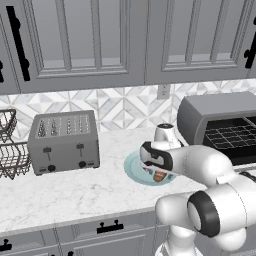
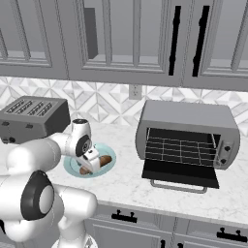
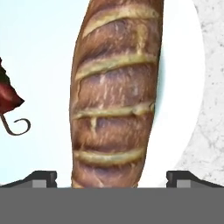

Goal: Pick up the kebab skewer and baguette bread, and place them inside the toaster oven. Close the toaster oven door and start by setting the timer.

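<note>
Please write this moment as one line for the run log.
stage: reaching for bread | gripper: open, astride baguette bread | bread, kebab skewer: on plate | toaster oven door: open

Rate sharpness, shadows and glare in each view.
Left base view: even flat light, no glare, slightly soft; the arm covers much of the plate. Right base view: same flat light; the toaster oven interior is dark, with a faint shadow under its open door. Hand view: the baguette is very close, its crust texture smeared; no glare.
</note>
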Controlling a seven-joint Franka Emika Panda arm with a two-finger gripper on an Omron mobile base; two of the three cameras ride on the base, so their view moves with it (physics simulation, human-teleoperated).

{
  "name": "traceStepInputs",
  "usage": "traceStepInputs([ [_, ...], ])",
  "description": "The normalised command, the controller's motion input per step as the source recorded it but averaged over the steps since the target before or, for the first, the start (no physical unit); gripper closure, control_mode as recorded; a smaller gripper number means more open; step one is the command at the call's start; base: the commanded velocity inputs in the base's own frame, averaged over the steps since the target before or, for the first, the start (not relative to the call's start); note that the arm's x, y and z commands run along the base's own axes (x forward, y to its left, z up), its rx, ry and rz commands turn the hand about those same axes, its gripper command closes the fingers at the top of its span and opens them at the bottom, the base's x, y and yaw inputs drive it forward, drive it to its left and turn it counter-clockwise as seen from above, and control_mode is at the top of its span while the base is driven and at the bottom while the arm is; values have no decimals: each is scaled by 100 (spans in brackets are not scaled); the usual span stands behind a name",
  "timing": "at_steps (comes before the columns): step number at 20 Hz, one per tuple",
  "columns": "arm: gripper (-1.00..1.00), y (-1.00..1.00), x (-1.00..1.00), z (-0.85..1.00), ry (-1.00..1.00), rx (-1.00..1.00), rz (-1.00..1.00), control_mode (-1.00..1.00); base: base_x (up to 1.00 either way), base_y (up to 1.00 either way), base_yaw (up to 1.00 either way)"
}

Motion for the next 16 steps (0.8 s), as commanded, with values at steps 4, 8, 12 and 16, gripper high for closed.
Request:
traceStepInputs([
  [4, -100, 3, -5, -12, 0, 0, -5, -100, 0, 0, 0],
  [8, -100, 15, -4, -31, 1, 0, -2, -100, 0, 0, 0],
  [12, -100, 7, 1, -25, 1, 2, 0, -100, 0, 0, 0],
  [16, 100, -11, 0, -3, 0, 0, 0, -100, 0, 0, 0],
])
